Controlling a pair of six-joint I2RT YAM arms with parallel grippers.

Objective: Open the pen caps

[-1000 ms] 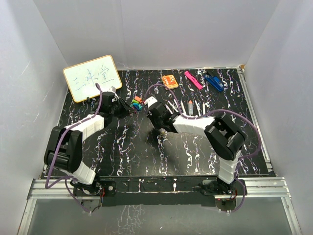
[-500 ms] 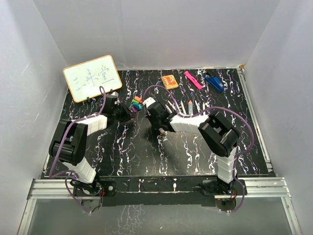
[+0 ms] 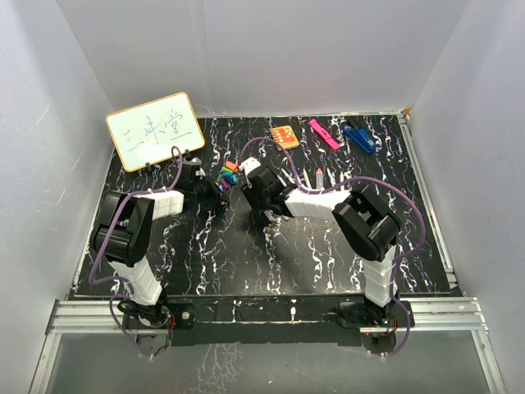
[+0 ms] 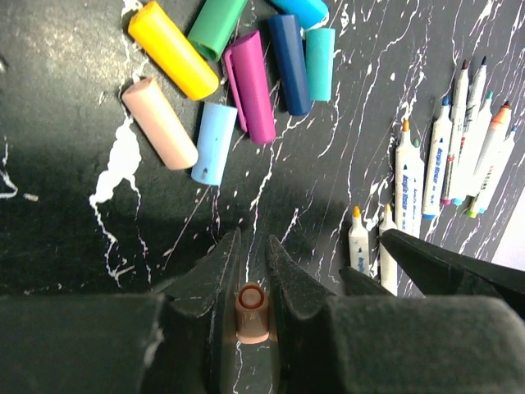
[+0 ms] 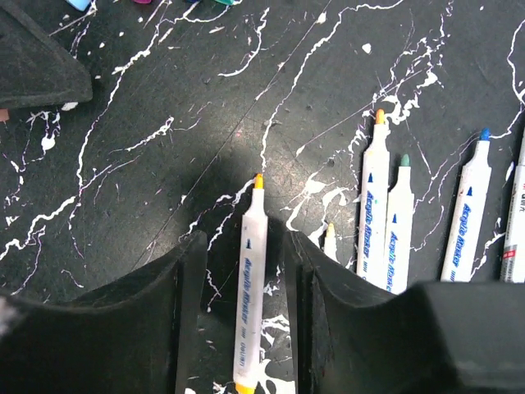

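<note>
Inside the left tool [image 4: 252, 246] sits a tan cap [image 4: 252, 312].

The whiteboard [image 3: 154, 130] bears handwritten Chinese characters; blue print on the pens [image 5: 376, 222] reads "Acrylic Marker".

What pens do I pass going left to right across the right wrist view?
In order: orange-yellow-tipped pen inside the right hand → yellow-tipped pen → orange-tipped pen → green-tipped pen → blue-tipped pen → pen cut off at the right edge.
</note>
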